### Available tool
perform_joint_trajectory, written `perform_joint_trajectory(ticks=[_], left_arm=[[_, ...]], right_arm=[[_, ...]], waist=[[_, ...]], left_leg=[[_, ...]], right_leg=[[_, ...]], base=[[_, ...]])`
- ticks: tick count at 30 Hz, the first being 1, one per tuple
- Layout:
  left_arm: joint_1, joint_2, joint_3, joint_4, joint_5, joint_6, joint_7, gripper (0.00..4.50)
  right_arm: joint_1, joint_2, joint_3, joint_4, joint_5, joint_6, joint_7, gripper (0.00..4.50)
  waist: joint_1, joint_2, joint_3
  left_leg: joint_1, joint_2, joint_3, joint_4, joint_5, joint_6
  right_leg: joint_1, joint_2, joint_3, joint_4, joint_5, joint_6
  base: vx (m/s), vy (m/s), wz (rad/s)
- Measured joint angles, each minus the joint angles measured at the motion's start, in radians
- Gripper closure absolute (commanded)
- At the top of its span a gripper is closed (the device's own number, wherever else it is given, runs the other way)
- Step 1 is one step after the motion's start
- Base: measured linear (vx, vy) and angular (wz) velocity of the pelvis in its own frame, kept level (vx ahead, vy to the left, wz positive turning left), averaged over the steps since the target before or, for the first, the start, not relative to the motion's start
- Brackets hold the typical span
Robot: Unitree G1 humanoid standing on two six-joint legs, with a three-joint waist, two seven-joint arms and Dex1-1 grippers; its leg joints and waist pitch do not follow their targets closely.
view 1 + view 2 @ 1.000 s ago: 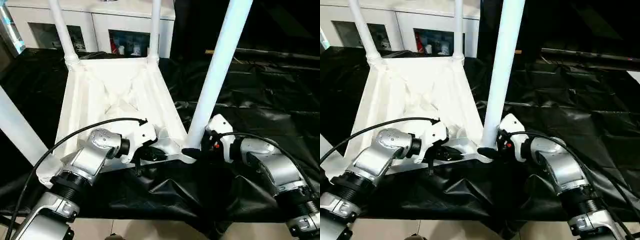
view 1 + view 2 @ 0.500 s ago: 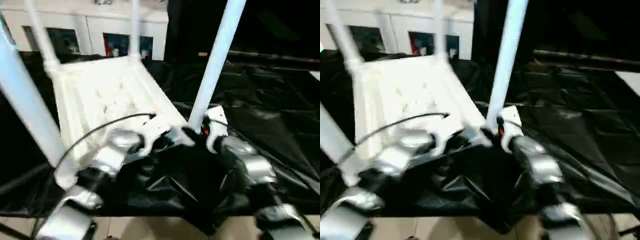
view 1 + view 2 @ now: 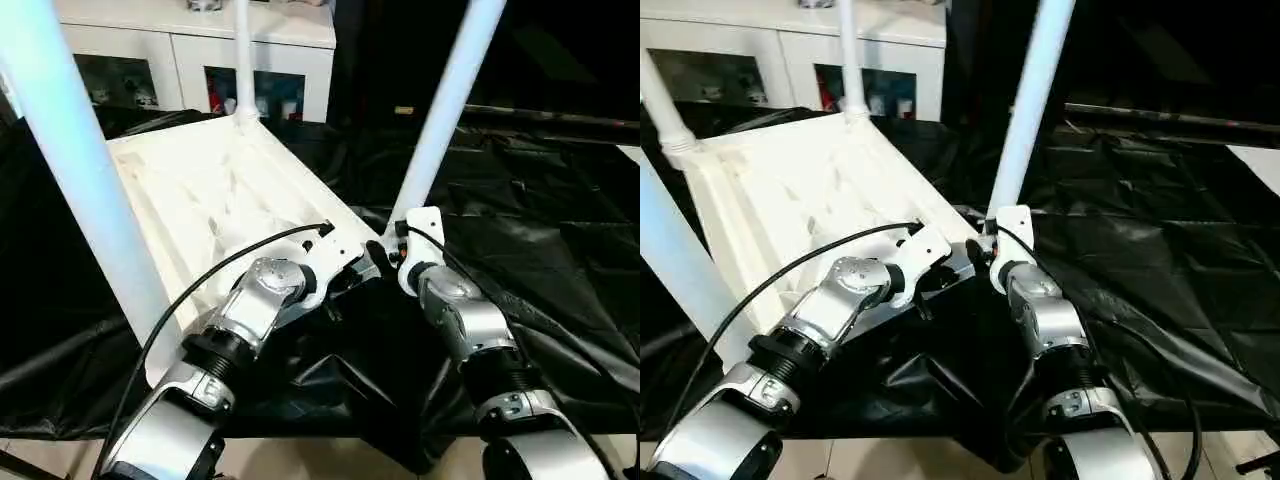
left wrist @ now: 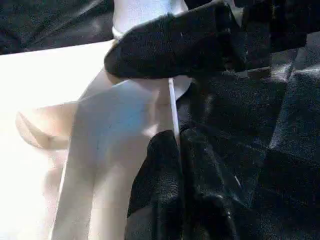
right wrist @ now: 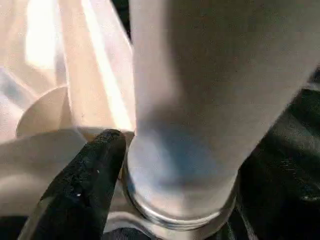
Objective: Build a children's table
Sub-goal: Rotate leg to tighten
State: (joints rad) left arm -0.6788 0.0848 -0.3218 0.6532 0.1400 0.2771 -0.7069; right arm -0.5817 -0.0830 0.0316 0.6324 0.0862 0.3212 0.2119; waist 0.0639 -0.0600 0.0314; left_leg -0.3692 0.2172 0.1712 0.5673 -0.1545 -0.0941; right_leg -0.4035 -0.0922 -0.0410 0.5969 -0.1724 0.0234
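Plastic tabletop (image 3: 220,190) pinched at near edge by closed left tool (image 4: 176,137), steadying it; right tool (image 3: 390,256) at near-right leg (image 3: 440,120), grip impossible to tell.

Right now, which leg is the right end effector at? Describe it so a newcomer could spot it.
On the black sheeting lies the white tabletop, underside up, with legs rising from its corners. The leg stands in the near corner socket on the robot's right, leaning slightly. Unlike the other legs, it has the right end effector at its base.
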Motion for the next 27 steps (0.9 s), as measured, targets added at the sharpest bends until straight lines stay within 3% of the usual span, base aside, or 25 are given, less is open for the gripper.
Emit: perform_joint_trajectory(ticks=[1, 8, 14, 18, 27], left_arm=[[0.0, 0.003, 0.0, 0.0, -0.006, 0.0, -0.007, 4.5], [0.011, 0.07, 0.003, -0.013, -0.035, -0.048, -0.127, 4.5], [0.079, 0.179, -0.001, -0.099, -0.089, -0.122, -0.324, 4.5], [0.112, 0.232, -0.004, -0.161, -0.119, -0.115, -0.42, 4.5], [0.146, 0.266, -0.003, -0.217, -0.146, -0.102, -0.472, 4.5]], right_arm=[[0.0, -0.006, 0.004, -0.001, -0.001, 0.0, 0.016, 0.47], [0.054, -0.183, 0.1, -0.123, -0.007, 0.028, 0.292, 0.47], [0.128, -0.321, 0.145, -0.242, 0.038, 0.016, 0.573, 0.47], [0.15, -0.352, 0.164, -0.277, 0.069, 0.013, 0.676, 0.47], [0.158, -0.358, 0.174, -0.287, 0.083, 0.002, 0.755, 0.47]], waist=[[0.0, 0.0, 0.0], [0.02, 0.004, 0.001], [0.026, 0.01, 0.002], [0.025, 0.011, 0.003], [0.025, 0.011, 0.003]], left_leg=[[0.0, 0.0, 0.0, -0.001, 0.0, 0.0], [0.0, 0.0, 0.001, -0.004, 0.0, 0.0], [0.001, 0.003, 0.002, -0.007, 0.0, 0.0], [-0.001, 0.003, 0.003, -0.007, 0.0, 0.0], [-0.001, 0.004, 0.003, -0.007, 0.0, 0.0]], right_leg=[[0.0, 0.0, 0.0, -0.001, 0.0, -0.001], [0.0, 0.0, 0.0, -0.002, 0.001, -0.002], [0.0, 0.0, 0.0, -0.002, 0.001, -0.002], [-0.002, 0.0, 0.0, -0.002, 0.001, -0.002], [-0.003, 0.0, 0.0, -0.002, 0.001, -0.002]], base=[[0.0, 0.0, 0.0], [0.0, 0.0, 0.0], [0.0, 0.0, 0.0], [0.0, 0.0, 0.0], [0.0, 0.0, 0.0]])
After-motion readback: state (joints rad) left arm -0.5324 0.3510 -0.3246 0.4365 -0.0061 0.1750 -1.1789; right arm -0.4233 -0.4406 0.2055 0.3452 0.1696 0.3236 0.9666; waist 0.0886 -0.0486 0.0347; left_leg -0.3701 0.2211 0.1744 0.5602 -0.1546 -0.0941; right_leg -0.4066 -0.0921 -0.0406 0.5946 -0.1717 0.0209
